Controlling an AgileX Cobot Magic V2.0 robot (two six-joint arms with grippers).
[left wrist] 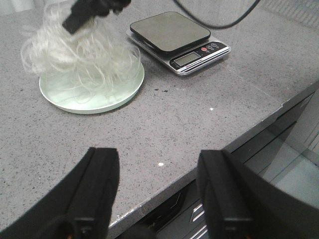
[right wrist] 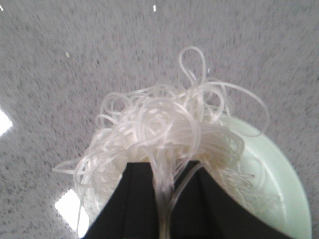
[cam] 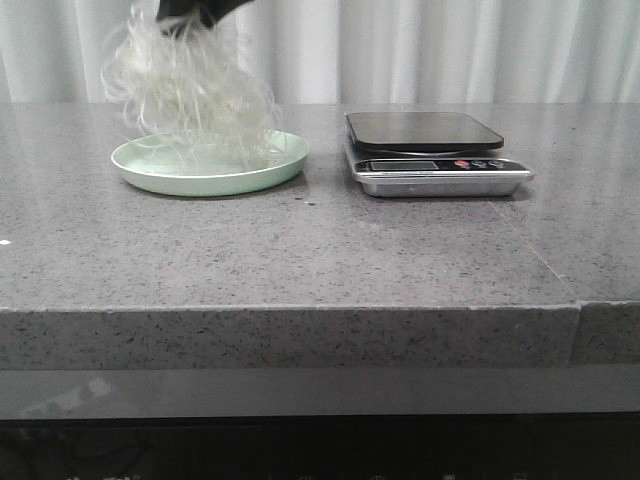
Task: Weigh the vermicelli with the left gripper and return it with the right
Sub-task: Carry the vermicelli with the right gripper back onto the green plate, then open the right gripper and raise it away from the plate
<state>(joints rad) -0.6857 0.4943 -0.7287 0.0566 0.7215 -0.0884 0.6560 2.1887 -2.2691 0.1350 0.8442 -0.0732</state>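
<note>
The vermicelli (cam: 190, 90) is a fluffy whitish tangle that hangs over the pale green plate (cam: 215, 183), and its lowest strands reach down into the plate. My right gripper (cam: 195, 12) is shut on the top of the tangle, at the upper edge of the front view. In the right wrist view the strands (right wrist: 169, 129) run up between the closed black fingers of my right gripper (right wrist: 167, 167), above the plate (right wrist: 281, 174). My left gripper (left wrist: 159, 159) is open and empty over the table's front edge, well short of the vermicelli (left wrist: 79, 55) and plate (left wrist: 99, 105).
A digital kitchen scale (cam: 425, 132) with a dark platform stands right of the plate, and nothing lies on the scale (left wrist: 172, 31). A black cable (left wrist: 214, 22) loops above it in the left wrist view. The grey stone table (cam: 320, 250) ends in a front edge.
</note>
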